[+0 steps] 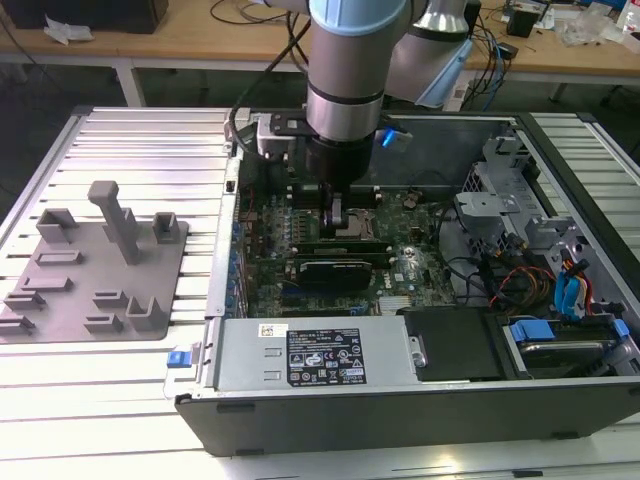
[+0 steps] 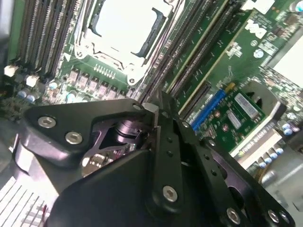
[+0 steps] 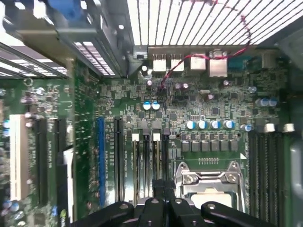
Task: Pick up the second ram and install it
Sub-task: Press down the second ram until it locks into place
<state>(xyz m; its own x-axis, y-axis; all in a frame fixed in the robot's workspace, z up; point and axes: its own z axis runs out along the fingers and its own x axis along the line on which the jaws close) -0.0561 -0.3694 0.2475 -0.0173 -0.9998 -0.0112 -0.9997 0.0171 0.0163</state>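
Observation:
My gripper (image 1: pixel 337 222) reaches down into the open computer case, onto the memory slots beside the CPU socket (image 3: pixel 208 187). In both wrist views its black fingers (image 2: pixel 163 142) meet at the tips, shut, right over the long slots (image 3: pixel 142 161). In the exterior view a slim green stick with dark chips, the second ram (image 1: pixel 352 243), stands on edge in the slots just below the fingertips. I cannot tell whether the tips pinch it or only rest on its top edge. The gripper (image 3: pixel 159 185) sits about midway along the slots.
A grey tray (image 1: pixel 95 265) with pegs and blocks lies on the slatted table at the exterior view's left. Inside the case are a black expansion card (image 1: pixel 335 270), the power supply (image 1: pixel 310 355) at the front, and drive cages with cables (image 1: pixel 540 250) at the exterior view's right.

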